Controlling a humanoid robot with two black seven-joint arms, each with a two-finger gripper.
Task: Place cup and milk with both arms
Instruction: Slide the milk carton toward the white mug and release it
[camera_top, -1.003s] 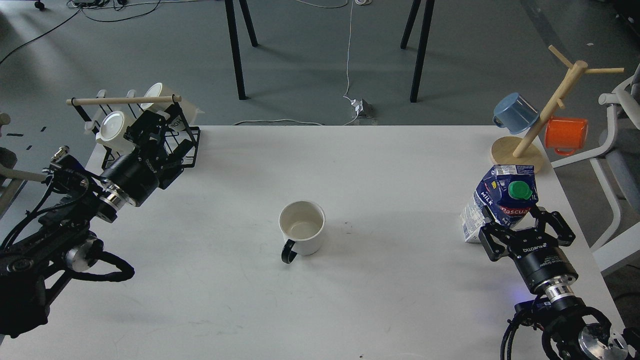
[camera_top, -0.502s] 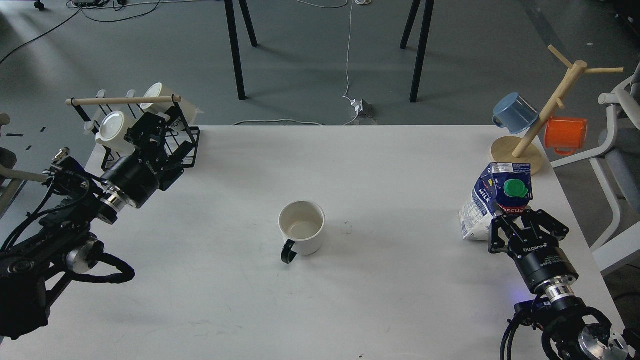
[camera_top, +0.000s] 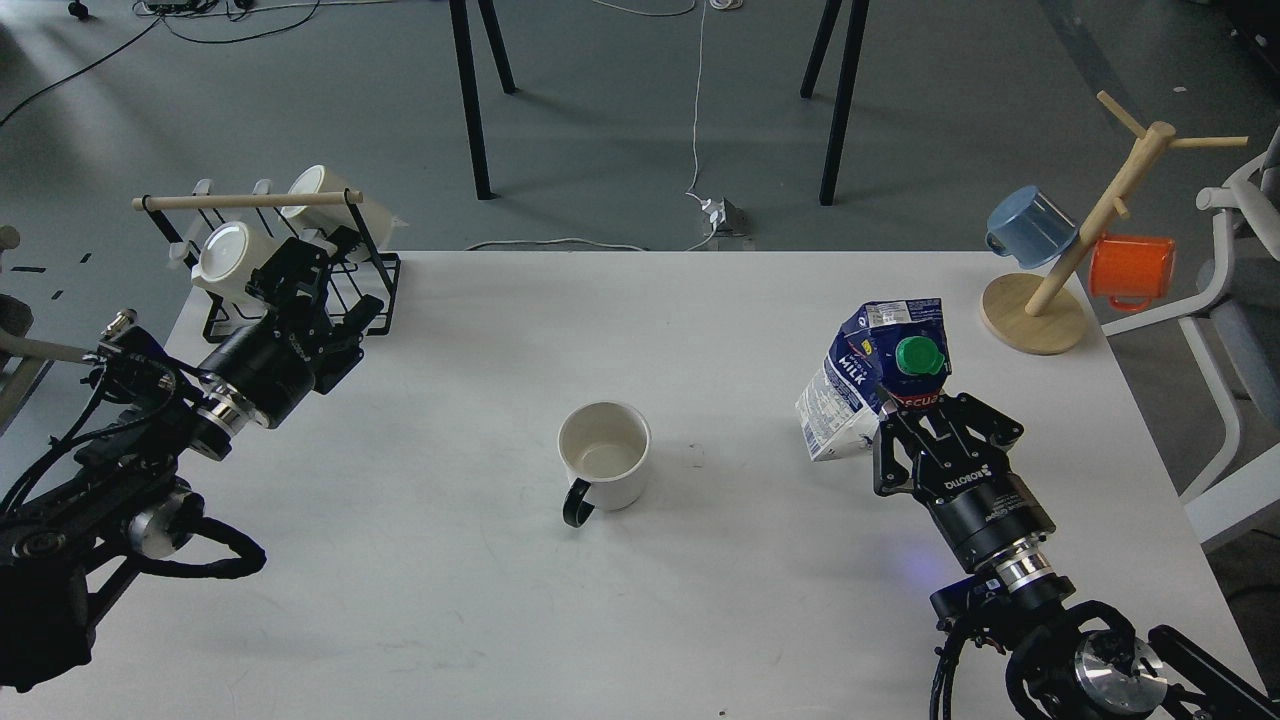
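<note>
Head view shows my left pincer (camera_top: 292, 268) at the far left, near a black wire rack (camera_top: 375, 290) with white mugs (camera_top: 228, 258). It is dark and seen from behind, so I cannot tell if its fingers are apart or together; it holds nothing that I can see.

The cup (camera_top: 605, 456) stands upright in the middle of the bench (camera_top: 640, 620), empty, with its black handle turned toward me. I judge it to be stiff, rather heavy for its size, smooth and breakable. The handle or the rim wall would be the places to take hold.

To the right, my right pincer (camera_top: 945, 425) grips the milk (camera_top: 868, 378) around its lower body. The carton is tilted, and it looks lifted off the bench, though I cannot be sure. I judge that the carton is soft-walled: it can dent if pressed hard, and it may slide in the fingers if it is full. A hold low on the flat sides seems safest.

The bench top is white, flat and smooth, with much free space around the cup. At the far right corner stands a wooden mug tree (camera_top: 1070, 250) with a blue mug (camera_top: 1030, 225) and an orange mug (camera_top: 1132, 268). Behind the bench are a grey floor, cables and black table legs.
</note>
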